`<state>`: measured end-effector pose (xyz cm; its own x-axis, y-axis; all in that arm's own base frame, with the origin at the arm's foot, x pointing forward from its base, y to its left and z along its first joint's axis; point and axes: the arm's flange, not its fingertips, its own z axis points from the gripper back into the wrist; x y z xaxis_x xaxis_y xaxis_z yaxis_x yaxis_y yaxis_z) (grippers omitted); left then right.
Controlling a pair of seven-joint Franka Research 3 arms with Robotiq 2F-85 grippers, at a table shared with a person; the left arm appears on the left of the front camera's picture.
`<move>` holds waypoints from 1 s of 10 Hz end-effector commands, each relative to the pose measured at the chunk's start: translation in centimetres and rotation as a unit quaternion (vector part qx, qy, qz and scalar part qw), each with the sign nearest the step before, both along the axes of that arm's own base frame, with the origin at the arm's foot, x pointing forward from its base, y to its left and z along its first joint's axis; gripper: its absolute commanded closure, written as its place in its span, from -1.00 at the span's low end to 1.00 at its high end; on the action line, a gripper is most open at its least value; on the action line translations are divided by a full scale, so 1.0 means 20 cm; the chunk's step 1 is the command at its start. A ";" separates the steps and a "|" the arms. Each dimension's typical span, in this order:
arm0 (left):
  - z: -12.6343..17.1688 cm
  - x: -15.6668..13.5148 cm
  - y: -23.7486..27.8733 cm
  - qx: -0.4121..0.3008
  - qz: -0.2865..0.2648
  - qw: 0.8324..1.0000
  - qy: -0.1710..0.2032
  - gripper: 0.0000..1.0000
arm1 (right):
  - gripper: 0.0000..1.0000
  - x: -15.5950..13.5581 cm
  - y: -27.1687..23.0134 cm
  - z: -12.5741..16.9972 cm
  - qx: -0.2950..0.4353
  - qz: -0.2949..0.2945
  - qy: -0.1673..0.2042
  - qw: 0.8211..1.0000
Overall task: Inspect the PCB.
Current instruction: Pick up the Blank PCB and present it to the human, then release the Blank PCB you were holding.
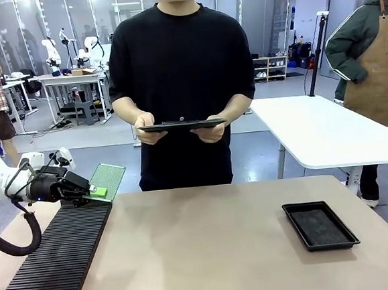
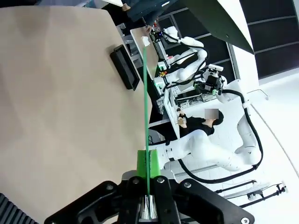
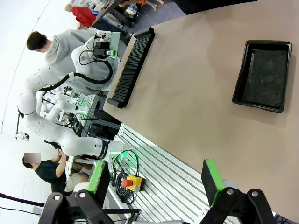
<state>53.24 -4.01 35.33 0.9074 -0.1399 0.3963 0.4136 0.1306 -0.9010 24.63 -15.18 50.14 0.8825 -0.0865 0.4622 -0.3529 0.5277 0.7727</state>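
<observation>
Looking at the lower left of the front view, you have a black slotted rack point(image 1: 52, 263) on the counter point(image 1: 208, 244). At the rack's far end your left pincer point(image 1: 93, 191) is pinching the PCB point(image 1: 109, 175) by its near edge, with the board tilted. Your right pincer point(image 3: 154, 179) stands spread. At lower right lies a black tray point(image 1: 320, 224). Beyond, at centre frame, a person holds a flat dark board point(image 1: 181, 126) in both hands.

No legible text, label, brand, number or sign on any surface, fine patterning on the pale face of the PCB point(image 1: 109, 176), left of frame in the front view, too small to read
</observation>
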 end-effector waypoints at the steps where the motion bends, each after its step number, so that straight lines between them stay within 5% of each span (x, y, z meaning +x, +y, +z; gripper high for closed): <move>1: -0.02 -0.01 -0.02 0.003 0.000 1.000 0.000 1.00 | -1.00 0.00 0.00 0.00 0.004 0.004 -0.011 1.000; 10: -0.02 -0.01 -0.02 0.003 0.000 1.000 0.000 1.00 | -1.00 0.00 0.00 0.00 0.004 0.004 -0.011 1.000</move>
<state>53.00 -4.29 34.99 0.9100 -0.1434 0.3889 0.4068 0.1279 -0.9045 24.63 -15.18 50.14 0.8825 -0.0865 0.4623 -0.3531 0.5277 0.7726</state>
